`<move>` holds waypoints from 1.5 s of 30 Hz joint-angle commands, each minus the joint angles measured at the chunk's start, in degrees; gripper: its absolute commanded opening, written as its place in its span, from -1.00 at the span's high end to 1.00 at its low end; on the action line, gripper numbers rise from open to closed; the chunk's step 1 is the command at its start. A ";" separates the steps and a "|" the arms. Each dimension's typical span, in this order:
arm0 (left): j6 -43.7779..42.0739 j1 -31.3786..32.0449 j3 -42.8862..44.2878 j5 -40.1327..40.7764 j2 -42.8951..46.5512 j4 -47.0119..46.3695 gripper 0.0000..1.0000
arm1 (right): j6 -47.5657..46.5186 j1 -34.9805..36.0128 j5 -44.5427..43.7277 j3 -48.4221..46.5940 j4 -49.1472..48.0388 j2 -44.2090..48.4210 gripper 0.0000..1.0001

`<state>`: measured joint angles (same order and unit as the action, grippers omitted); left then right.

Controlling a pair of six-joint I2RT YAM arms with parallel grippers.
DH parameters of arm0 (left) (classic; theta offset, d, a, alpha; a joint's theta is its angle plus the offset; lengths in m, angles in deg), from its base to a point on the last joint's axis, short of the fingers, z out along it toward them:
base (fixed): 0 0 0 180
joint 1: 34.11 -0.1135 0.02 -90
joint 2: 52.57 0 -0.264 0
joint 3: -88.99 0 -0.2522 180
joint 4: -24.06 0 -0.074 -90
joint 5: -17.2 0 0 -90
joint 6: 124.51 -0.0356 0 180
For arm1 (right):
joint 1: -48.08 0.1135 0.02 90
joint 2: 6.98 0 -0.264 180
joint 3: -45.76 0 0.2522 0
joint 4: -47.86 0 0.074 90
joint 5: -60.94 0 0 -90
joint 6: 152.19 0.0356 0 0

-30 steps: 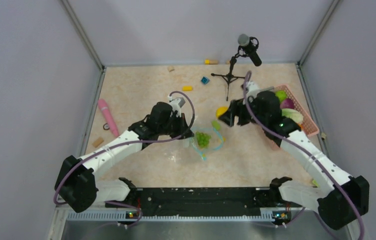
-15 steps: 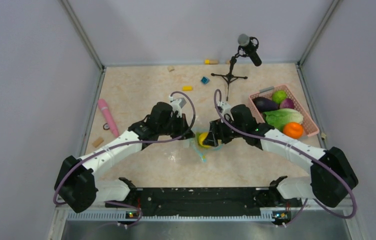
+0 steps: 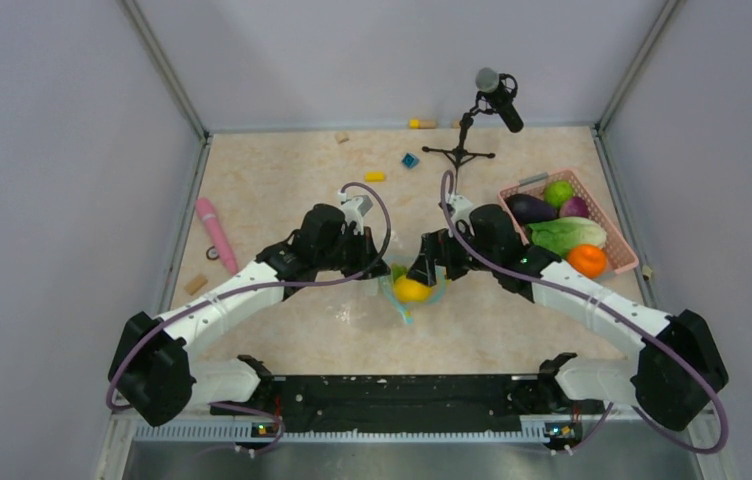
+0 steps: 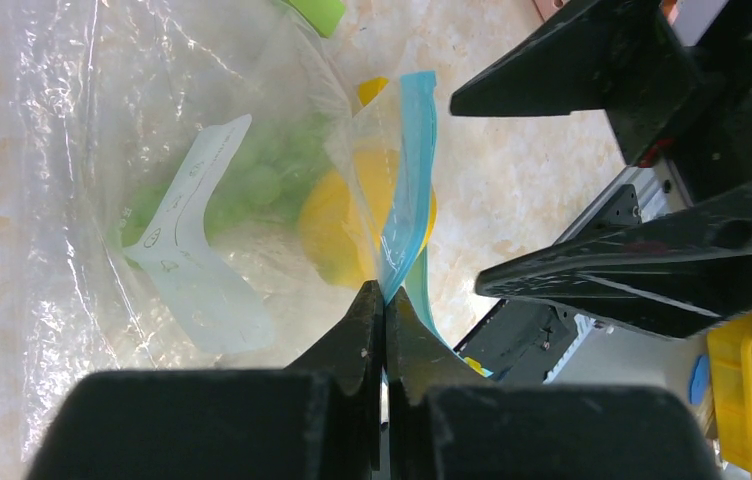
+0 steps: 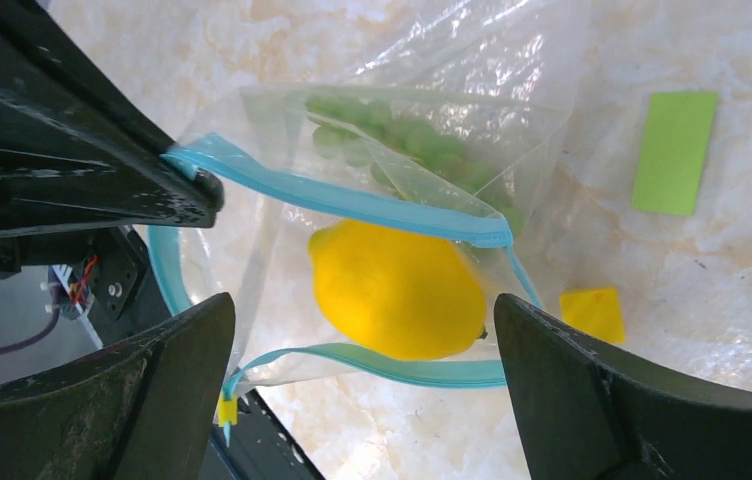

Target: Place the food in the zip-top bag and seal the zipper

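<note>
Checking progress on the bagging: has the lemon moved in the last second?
Yes. The lemon went left and toward the near edge, away from the microphone stand, into the zip-top bag.

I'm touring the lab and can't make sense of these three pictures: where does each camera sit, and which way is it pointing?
Top external: fixed above and behind the arms, looking down on the table; both arms show whole.
Left wrist: on the left arm, looking along the shut left gripper, which pinches the zipper.
Right wrist: on the right arm, looking down through the open right gripper at the lemon.
Shared: both wrist views show the lemon and the zip-top bag.
</note>
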<state>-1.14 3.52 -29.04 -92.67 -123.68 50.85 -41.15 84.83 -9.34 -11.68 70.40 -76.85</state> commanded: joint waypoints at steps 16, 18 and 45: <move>-0.49 0.17 -0.56 1.17 0.66 -1.11 1.00 | 11.73 -20.78 -34.25 -8.99 16.85 7.51 -0.97; -0.45 0.17 -0.65 1.48 0.58 -0.84 1.00 | 9.49 -20.79 -28.58 -7.95 14.76 7.46 -0.94; -0.01 0.17 -0.68 0.59 2.09 -1.51 1.00 | 14.16 -5.64 5.44 6.31 -17.20 -8.13 1.00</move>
<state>-1.14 3.52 -29.15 -91.49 -124.27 51.14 -27.45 77.16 -6.04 -1.76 58.88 -85.66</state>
